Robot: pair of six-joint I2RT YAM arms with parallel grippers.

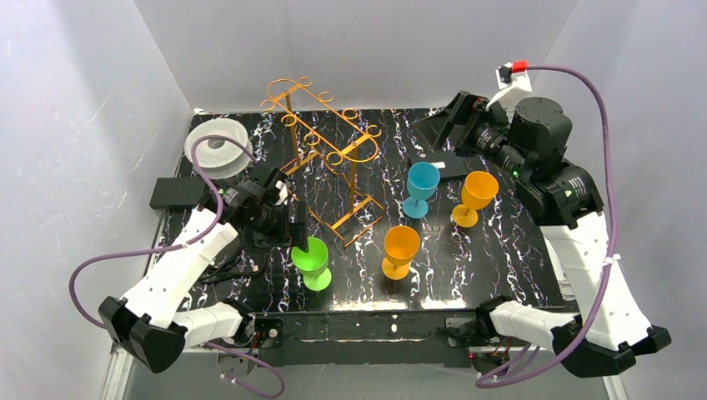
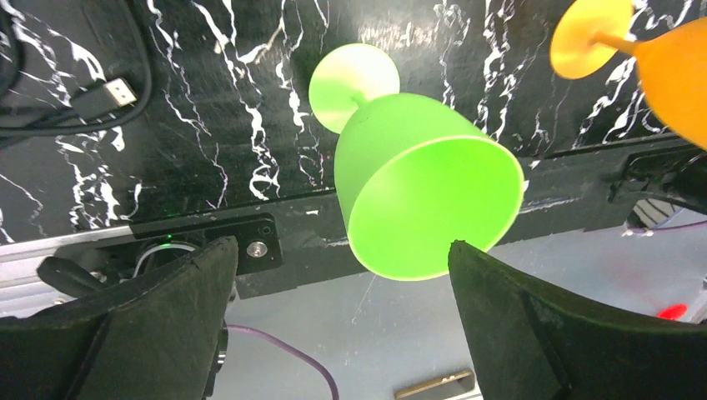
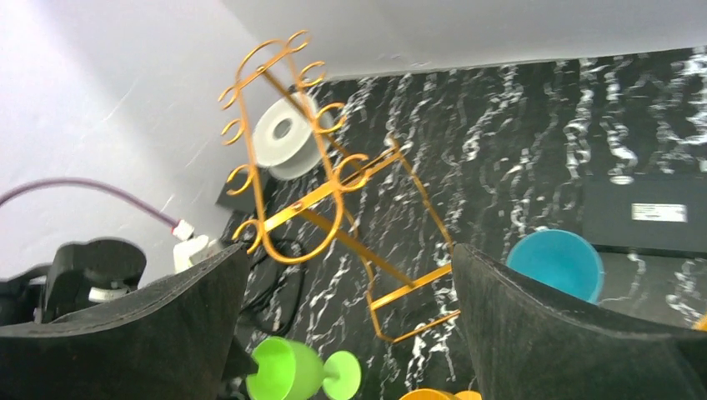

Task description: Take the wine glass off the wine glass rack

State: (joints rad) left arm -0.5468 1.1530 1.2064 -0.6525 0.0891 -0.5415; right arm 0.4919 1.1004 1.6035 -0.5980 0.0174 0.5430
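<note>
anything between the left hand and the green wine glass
Nothing visible does: the open left hand faces the green wine glass directly, its bowl framed between the two fingers, with no other object in the gap.

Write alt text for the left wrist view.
A green wine glass stands upright on the black marbled table, seen from above between the fingers of the open left gripper. An orange wine glass shows at upper right, black cables at upper left.
</note>
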